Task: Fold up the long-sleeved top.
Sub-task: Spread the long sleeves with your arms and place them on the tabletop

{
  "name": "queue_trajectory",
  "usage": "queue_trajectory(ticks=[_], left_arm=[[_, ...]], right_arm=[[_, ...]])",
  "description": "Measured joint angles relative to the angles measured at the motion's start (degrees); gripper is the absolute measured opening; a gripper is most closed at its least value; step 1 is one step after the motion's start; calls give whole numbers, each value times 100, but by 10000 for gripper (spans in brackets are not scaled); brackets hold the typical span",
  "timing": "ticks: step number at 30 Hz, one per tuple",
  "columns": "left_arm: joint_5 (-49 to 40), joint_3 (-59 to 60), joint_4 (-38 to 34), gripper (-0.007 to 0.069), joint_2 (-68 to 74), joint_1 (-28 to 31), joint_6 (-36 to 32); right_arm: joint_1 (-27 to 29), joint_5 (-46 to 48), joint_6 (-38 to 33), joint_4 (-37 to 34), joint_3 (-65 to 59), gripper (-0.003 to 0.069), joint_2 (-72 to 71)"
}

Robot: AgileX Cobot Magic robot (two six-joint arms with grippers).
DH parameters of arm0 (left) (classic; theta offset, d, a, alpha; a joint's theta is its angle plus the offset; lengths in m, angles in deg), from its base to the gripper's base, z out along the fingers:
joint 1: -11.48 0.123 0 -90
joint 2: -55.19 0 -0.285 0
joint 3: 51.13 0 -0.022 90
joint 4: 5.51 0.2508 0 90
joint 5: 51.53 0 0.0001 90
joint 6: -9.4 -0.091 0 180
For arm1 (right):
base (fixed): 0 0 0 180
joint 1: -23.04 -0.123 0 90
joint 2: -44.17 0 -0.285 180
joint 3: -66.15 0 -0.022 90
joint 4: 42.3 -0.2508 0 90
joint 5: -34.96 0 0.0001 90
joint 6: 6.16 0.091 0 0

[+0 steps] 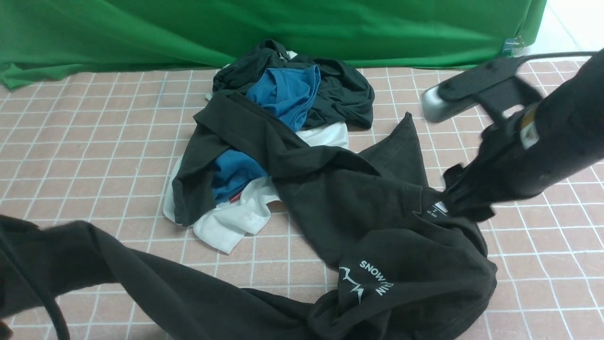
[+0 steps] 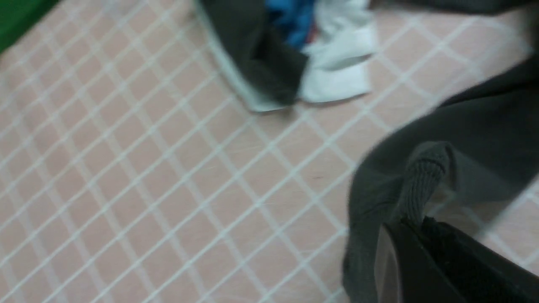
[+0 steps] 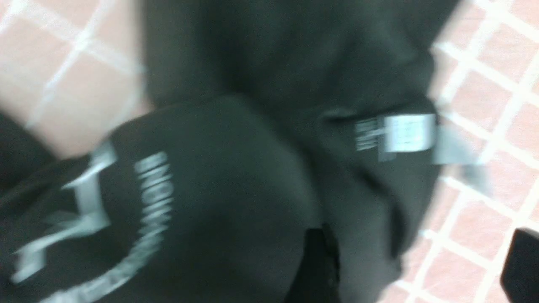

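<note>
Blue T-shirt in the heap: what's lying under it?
A white cloth garment pokes out beneath the blue T-shirt, on the checked pink tabletop. How far it runs underneath is covered.

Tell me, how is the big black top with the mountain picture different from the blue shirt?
The black top is black with white mountain lettering; the blue shirt is bright blue and shows no lettering. The black top sprawls across the near part of the table; the blue shirt sits bunched in the pile farther back. Both are crumpled, not folded.
</note>
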Motion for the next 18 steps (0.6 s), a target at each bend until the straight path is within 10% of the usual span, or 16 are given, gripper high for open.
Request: queue_trajectory(ticks=[9, 18], left_arm=[[0, 0, -515, 38, 0, 0, -60], [0, 0, -591, 38, 0, 0, -60]], right_arm=[[1464, -455, -1220, -1609, -730, 559, 699], [1520, -1432, -519, -2006, -1917, 559, 713]])
